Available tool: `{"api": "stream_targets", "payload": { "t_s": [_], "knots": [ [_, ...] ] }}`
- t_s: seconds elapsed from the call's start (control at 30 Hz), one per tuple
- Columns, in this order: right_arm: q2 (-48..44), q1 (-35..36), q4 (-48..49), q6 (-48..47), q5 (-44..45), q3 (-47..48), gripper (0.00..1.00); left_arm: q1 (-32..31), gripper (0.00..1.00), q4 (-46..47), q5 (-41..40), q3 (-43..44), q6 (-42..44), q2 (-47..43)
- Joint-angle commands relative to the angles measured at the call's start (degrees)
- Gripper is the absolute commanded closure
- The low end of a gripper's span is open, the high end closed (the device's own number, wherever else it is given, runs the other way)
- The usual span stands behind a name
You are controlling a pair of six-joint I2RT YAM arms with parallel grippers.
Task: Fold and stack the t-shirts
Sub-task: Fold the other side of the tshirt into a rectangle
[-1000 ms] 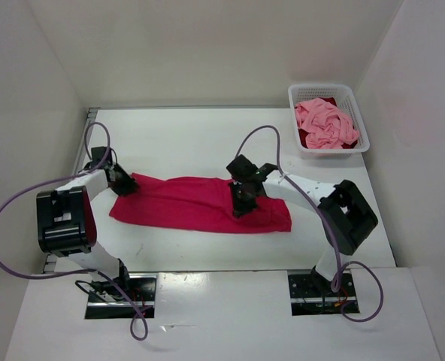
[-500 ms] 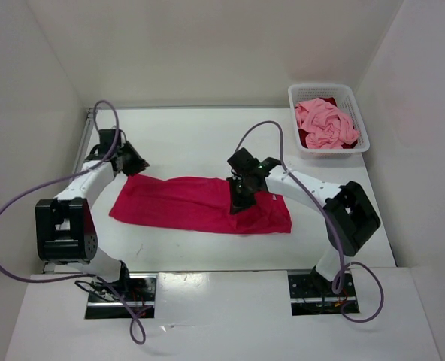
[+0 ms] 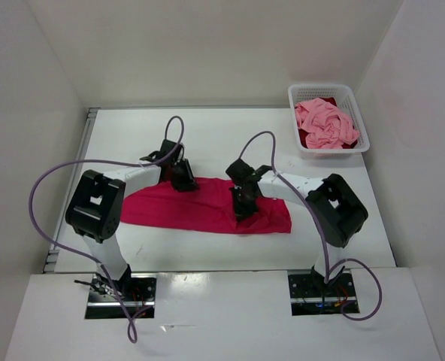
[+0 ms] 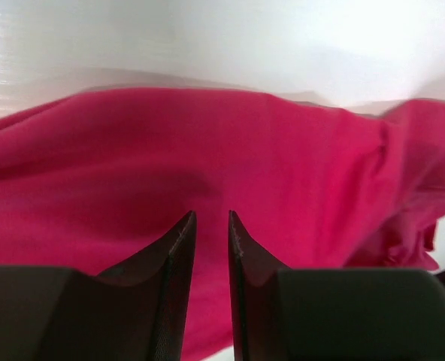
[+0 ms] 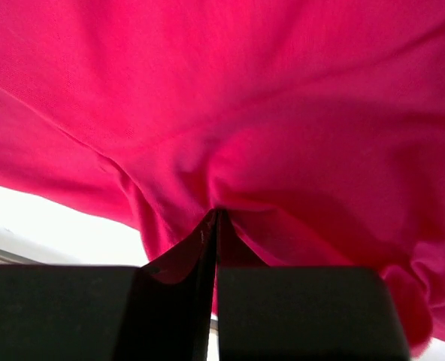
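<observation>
You'll find no readable writing. Your right gripper [image 5: 216, 218] pinches the bright magenta-red cloth t-shirt [image 3: 200, 207] mid-frame; your left gripper [image 4: 212, 222] stands narrowly parted above it.

A: Any writing, label or number to read in these views?

B: None that can be read. The magenta-red t-shirt [image 3: 207, 207] is plain cloth ahead of both pairs of fingers, with no print showing.

A: And the white basket [image 3: 328, 94]?

B: Bare lattice, no tag. The counter [image 3: 207, 135] carries no markings either.
</observation>
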Motion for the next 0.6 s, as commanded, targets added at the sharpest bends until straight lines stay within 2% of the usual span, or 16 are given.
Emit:
{"api": "stream_targets", "payload": {
  "t_s": [0.0,0.23,0.37,0.57],
  "knots": [
    [-2.1,1.7,0.6,-1.5,-3.4,-2.8,0.97,1.3,0.69,2.5,1.3,1.9,-0.2,2.4],
    [-6.3,3.5,-4.8,-3.5,-9.3,-2.9,0.97,5.4,0.69,3.0,1.3,3.2,1.4,6.7],
    [-7.6,3.5,-8.7,-4.6,-7.9,1.7,0.86,6.8,0.69,3.0,1.3,3.8,1.4,5.6],
    [-9.0,-2.9,-6.8,-3.4,1.4,2.3,0.68,5.1,0.69,2.5,4.0,3.8,1.4,-0.7]
  ]
}}
